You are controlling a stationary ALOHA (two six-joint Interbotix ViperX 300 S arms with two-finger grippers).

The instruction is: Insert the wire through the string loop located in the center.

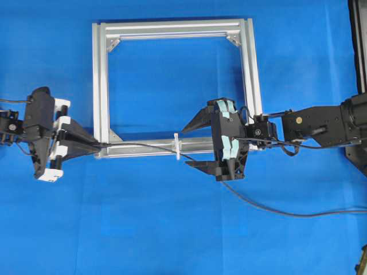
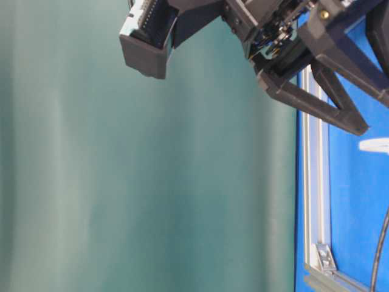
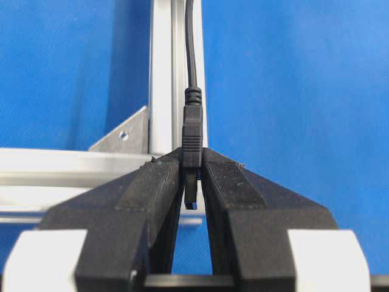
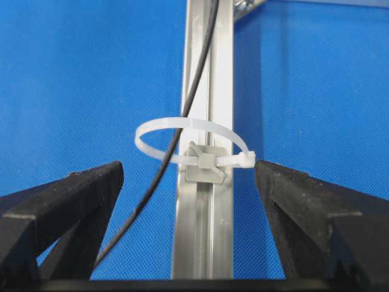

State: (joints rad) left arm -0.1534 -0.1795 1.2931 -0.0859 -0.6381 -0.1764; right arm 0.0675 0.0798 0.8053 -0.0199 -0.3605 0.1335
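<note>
Overhead, the wire (image 1: 143, 146) runs along the frame's (image 1: 101, 80) bottom bar through the string loop (image 1: 177, 146), the left gripper (image 1: 98, 146) clamped on its end. The right gripper (image 1: 192, 146) stands apart. The left wrist view shows the plug pinched. The right wrist view shows the wire inside the loop.

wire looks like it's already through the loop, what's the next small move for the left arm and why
Probably pull the plug a little farther outward. The left gripper has its fingers shut on the wire at the plug, and the wire already runs through the string loop on the frame bar. The right gripper stands open around the loop, holding nothing.
</note>
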